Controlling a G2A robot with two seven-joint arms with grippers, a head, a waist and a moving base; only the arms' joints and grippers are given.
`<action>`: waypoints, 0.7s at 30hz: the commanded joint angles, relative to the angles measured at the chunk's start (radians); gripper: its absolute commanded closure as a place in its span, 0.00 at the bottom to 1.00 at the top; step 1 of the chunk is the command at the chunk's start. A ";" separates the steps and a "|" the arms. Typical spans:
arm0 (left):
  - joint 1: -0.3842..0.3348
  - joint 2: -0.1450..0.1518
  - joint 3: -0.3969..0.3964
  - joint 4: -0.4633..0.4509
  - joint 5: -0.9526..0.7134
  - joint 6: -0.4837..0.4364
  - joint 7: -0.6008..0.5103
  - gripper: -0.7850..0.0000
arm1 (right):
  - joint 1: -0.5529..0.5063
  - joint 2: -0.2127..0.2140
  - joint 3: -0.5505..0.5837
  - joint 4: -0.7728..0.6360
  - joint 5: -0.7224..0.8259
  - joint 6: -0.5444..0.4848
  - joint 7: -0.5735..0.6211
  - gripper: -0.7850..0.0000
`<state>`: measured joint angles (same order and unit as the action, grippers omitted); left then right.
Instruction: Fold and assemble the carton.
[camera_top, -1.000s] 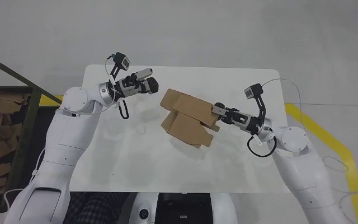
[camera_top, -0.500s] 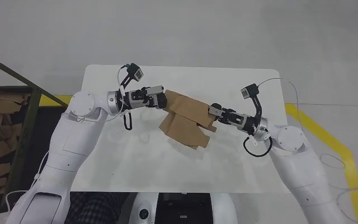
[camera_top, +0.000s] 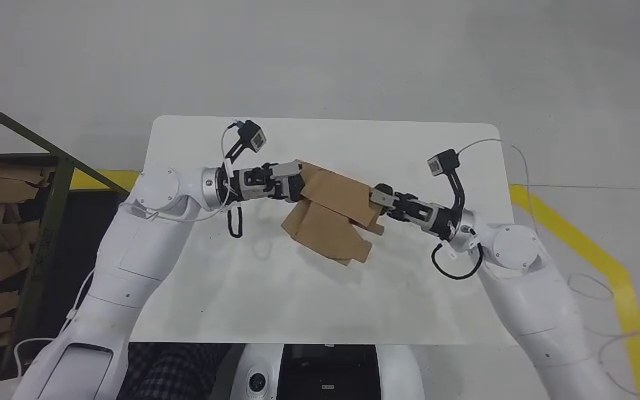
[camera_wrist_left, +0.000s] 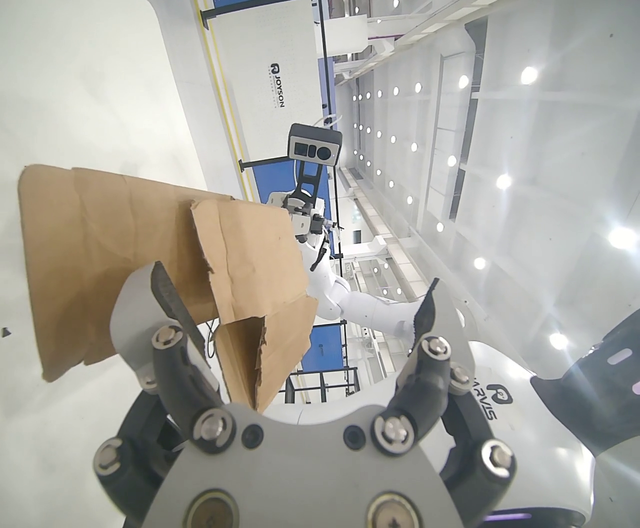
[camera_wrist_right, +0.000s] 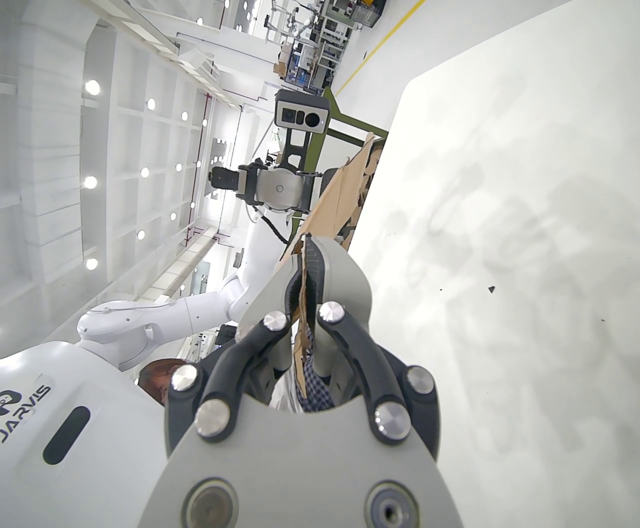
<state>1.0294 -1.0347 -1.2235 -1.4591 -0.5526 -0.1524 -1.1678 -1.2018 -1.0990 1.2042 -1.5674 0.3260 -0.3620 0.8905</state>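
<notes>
A brown cardboard carton, partly folded with flaps hanging down, is held above the middle of the white table. My right gripper is shut on the carton's right edge; in the right wrist view the cardboard is pinched edge-on between the fingers. My left gripper is at the carton's left end and open. In the left wrist view a torn flap of the carton lies between its two spread fingers, not clamped.
Left of the table stands a dark green frame with flat cardboard sheets behind it. A yellow floor line runs to the right of the table. Bare tabletop lies in front of and behind the carton.
My left gripper has moved right, from clear of the carton up to its left end, and now has a flap between its fingers. The right gripper has shifted the carton slightly left.
</notes>
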 joint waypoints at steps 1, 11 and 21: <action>-0.002 -0.001 0.001 0.000 -0.013 0.003 -0.003 0.00 | 0.000 0.000 -0.002 0.003 -0.002 0.003 -0.002 1.00; -0.012 -0.003 -0.001 0.008 -0.050 0.016 -0.009 0.00 | 0.001 -0.002 -0.015 0.002 -0.001 0.002 -0.001 1.00; -0.003 0.000 -0.016 0.007 -0.008 0.002 0.025 0.00 | -0.008 -0.004 0.020 -0.005 -0.020 -0.009 -0.119 1.00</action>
<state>1.0242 -1.0353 -1.2364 -1.4523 -0.5619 -0.1518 -1.1441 -1.2089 -1.1028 1.2200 -1.5723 0.3085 -0.3721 0.7821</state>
